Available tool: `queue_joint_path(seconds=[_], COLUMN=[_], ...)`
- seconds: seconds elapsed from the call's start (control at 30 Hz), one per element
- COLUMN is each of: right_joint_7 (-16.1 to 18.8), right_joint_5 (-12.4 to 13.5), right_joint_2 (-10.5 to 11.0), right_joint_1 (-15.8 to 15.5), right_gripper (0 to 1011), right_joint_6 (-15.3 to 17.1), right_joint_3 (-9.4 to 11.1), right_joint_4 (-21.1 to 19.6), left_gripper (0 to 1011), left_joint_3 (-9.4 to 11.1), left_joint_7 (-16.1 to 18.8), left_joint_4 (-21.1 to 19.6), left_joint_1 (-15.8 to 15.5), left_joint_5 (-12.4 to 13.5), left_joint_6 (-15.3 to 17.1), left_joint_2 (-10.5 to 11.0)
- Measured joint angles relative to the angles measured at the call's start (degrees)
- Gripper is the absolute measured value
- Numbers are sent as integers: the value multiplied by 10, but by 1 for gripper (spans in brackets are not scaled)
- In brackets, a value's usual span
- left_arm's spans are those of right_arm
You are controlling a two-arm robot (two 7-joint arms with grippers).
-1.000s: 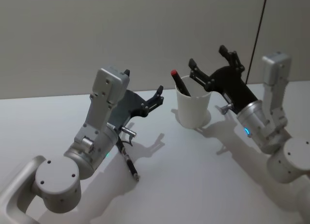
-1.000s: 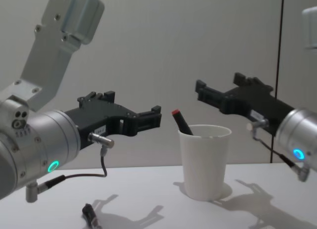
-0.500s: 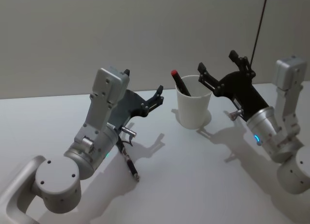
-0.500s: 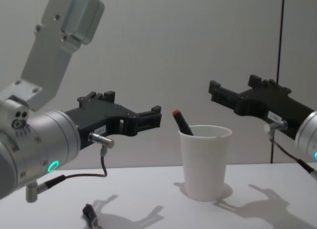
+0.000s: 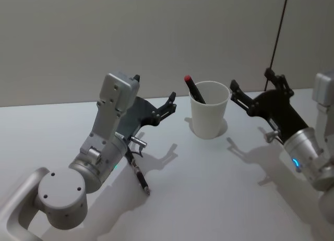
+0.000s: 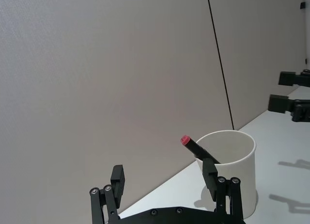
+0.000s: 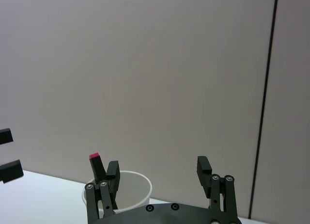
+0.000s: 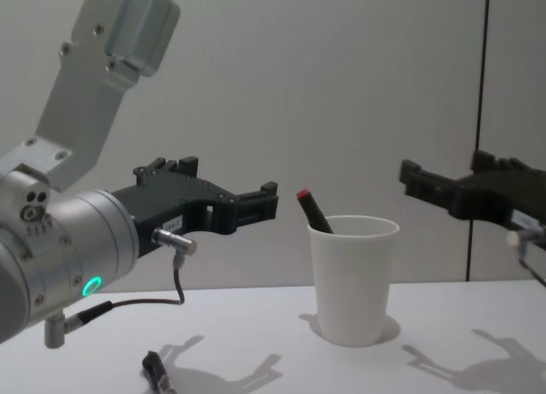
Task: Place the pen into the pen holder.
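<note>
— On the table (image 5: 209,199), toward the back, what stands there?

— The cup (image 5: 209,115), white and upright. A pen (image 5: 195,91) is in it, black with a red end (the red end is up). It leans against the rim on the robot's left side and sticks out above it.

— And the right gripper (image 5: 251,79)?

— To the right of the cup, raised off the table and near the cup without touching it. Its fingers (image 5: 236,91) are spread apart and nothing is between them. The right wrist view looks past both fingers to the cup and the pen's red end.

— The left gripper (image 5: 154,88)?

— Left of the cup, also in the air, pointing toward it with a clear gap between the two. Its fingers are spread as well, and it holds nothing.

— Anything else on the table?

— A second pen (image 5: 140,176), dark, lying flat beside the left arm and well apart from the cup. In the head view the arm crosses over its far end. In the chest view one end of it shows at the lower edge.
</note>
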Motion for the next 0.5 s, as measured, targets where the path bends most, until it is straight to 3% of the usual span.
queue_joint_path(seconds=[0.5], right_joint_7=[-39], right_joint_5=[13], right_joint_2=[45], right_joint_1=[-78], right_gripper=[1001], right_joint_6=[81], right_joint_3=[19], right_joint_4=[-107], left_gripper=[1001], left_joint_3=[0], left_joint_7=[0], left_joint_4=[0], left_joint_1=[0], left_joint_5=[0], left_joint_6=[0], left_joint_2=[0])
